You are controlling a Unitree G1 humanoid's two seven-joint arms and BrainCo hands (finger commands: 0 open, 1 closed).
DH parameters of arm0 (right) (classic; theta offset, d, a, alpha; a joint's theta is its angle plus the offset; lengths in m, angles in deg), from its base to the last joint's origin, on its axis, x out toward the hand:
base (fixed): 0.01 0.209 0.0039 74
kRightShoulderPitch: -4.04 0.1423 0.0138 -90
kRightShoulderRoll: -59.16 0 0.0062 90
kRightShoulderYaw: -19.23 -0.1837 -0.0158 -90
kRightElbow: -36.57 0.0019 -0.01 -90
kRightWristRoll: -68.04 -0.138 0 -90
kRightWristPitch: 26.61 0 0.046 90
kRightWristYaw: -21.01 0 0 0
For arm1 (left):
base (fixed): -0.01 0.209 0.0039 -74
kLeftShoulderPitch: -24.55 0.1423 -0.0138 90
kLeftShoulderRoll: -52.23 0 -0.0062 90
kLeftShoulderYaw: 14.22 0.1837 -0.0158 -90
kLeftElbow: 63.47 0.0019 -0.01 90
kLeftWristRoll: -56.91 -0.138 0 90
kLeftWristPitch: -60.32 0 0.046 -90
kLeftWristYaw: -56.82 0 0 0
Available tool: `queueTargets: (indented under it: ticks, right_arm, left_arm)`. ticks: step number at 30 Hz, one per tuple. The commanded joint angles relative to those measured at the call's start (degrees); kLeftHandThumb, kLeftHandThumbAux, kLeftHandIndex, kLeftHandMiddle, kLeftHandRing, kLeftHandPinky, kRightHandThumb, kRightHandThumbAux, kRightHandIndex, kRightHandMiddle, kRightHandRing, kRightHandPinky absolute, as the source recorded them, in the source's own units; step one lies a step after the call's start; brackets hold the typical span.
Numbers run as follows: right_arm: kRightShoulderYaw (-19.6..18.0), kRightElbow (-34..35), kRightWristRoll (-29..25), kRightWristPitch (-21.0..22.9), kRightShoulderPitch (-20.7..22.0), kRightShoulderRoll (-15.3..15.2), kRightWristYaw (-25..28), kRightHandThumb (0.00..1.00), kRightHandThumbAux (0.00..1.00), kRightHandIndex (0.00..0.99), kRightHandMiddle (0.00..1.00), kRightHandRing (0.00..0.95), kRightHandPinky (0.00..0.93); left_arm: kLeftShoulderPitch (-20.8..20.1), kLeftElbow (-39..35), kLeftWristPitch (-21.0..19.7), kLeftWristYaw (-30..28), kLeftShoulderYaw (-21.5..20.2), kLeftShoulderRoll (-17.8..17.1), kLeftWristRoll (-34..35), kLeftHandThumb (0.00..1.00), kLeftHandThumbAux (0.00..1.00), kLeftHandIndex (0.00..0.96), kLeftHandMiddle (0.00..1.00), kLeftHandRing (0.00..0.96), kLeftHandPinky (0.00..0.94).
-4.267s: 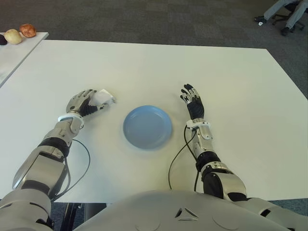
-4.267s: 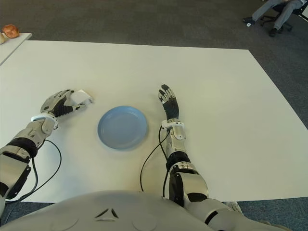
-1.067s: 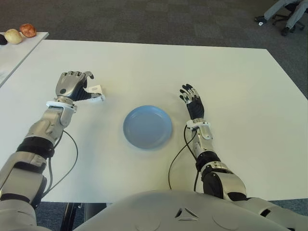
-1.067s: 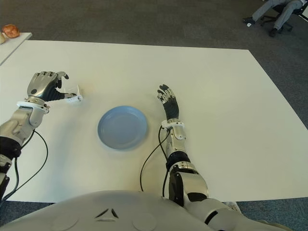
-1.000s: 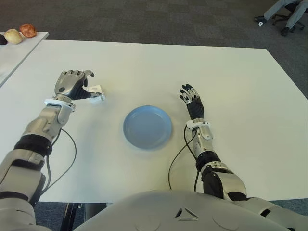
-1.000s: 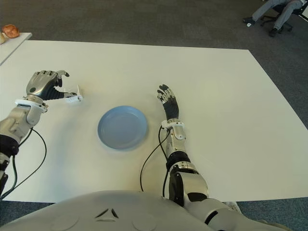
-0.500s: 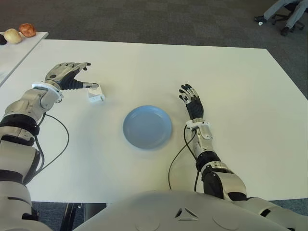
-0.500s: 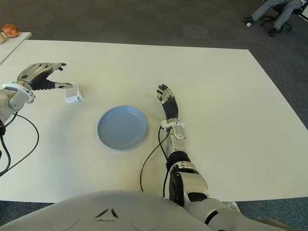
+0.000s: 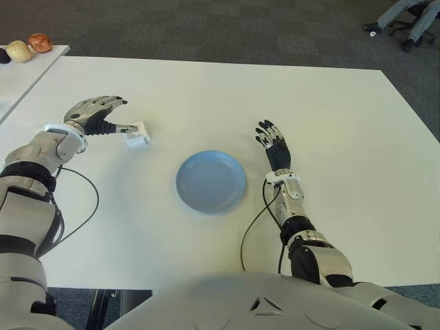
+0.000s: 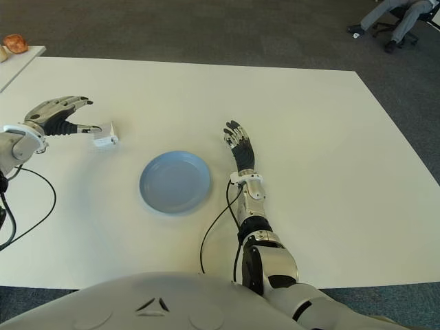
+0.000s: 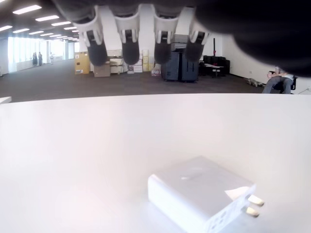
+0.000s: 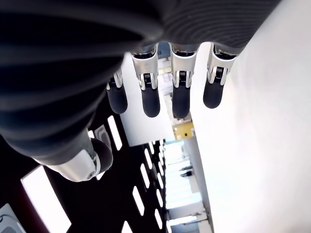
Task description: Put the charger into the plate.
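- The charger (image 9: 137, 134) lies on the white table (image 9: 330, 124), at about ten o'clock from the blue plate (image 9: 210, 181) and well apart from it; nothing is in the plate yet.
- Your left hand (image 9: 93, 113) sits just beside the charger at its nine o'clock, fingers spread and holding nothing. One fingertip shows at the block's edge; I can't tell if it touches.
- In the left wrist view the charger (image 11: 201, 194) is a small white block with two metal prongs at one end.
- Expect it to be light, rigid and smooth-sided, so it will likely skid or tip if you nudge it.
- Take it across the two broad flat faces, away from the prongs, and squeeze firmly.
- Your right hand (image 9: 275, 146) shows at three o'clock of the plate, fingers extended, idle.
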Motion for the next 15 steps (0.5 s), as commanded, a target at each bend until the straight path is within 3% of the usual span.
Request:
queueTargets:
  ticks: [1, 15]
  right_arm:
    - [0.1, -3.31, 0.15, 2.02, -4.8, 0.1, -0.22, 0.059, 0.644, 0.142, 0.176, 0.149, 0.159]
    - [0.54, -3.02, 0.19, 0.76, -5.25, -0.07, 0.4, 0.059, 0.635, 0.158, 0.183, 0.153, 0.159]
  left_arm:
    - [-0.38, 1.57, -0.16, 0.61, 1.32, 1.71, -0.79, 0.4, 0.162, 0.0, 0.0, 0.0, 0.0]
    - [-0.12, 4.49, -3.38, -1.73, 3.31, 4.9, -0.76, 0.403, 0.16, 0.0, 0.0, 0.0, 0.0]
